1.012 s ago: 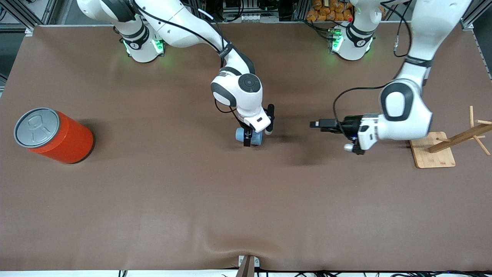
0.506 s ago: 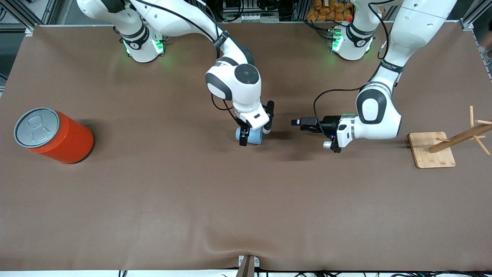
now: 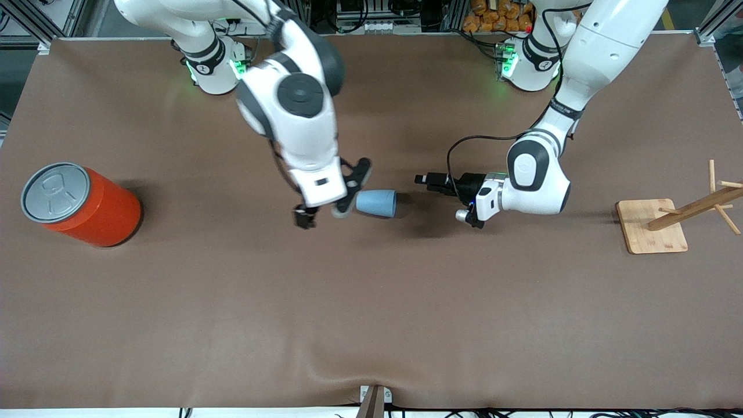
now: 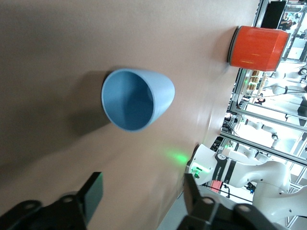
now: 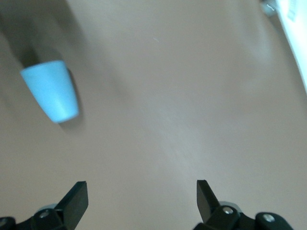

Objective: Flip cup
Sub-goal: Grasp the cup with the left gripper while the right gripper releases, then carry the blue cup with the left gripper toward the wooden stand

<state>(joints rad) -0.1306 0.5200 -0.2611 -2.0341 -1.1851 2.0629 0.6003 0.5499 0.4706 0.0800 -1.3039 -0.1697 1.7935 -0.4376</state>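
Cup (image 3: 376, 203) on side, seemingly empty.

cup (image 3: 377, 203) lying on its side mid-worktop (image 3: 371, 325), mouth toward left tool (image 3: 426, 179), bare gap between | right tool (image 3: 331, 203) up just beside cup's base, jaws apart | orange can (image 3: 81, 204), wooden rack (image 3: 673, 217) stand well apart at worktop ends

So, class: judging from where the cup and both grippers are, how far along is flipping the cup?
Done: nothing visibly; the cup lies on its side on the table.
In hand: the left gripper points at its open mouth, jaws open and empty. The right gripper is raised beside the cup's base, open.
Left: grasp the cup and set it upright.
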